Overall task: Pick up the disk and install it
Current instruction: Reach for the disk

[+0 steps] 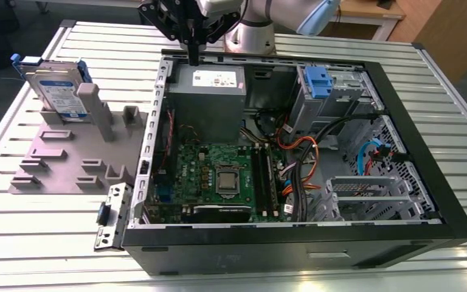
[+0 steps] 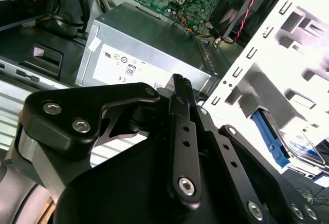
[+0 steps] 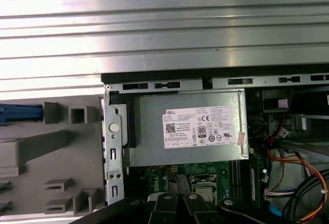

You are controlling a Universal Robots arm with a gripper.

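Reaching isn't begun, I judge: bench [image 1: 22, 201] carries the computer case [image 1: 298, 255] beside a grey fixture [image 1: 63, 152], power supply [image 1: 209, 97] in the case corner, disk [image 1: 59, 91] upright in that fixture, and your claw [image 1: 193, 59] above the supply, closed and empty, needs opening first.

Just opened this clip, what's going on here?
A robot arm's gripper hangs shut and empty over the far edge of an open computer case, by its power supply. The disk stands upright in a grey holder at the exterior view's left, not yet picked up.
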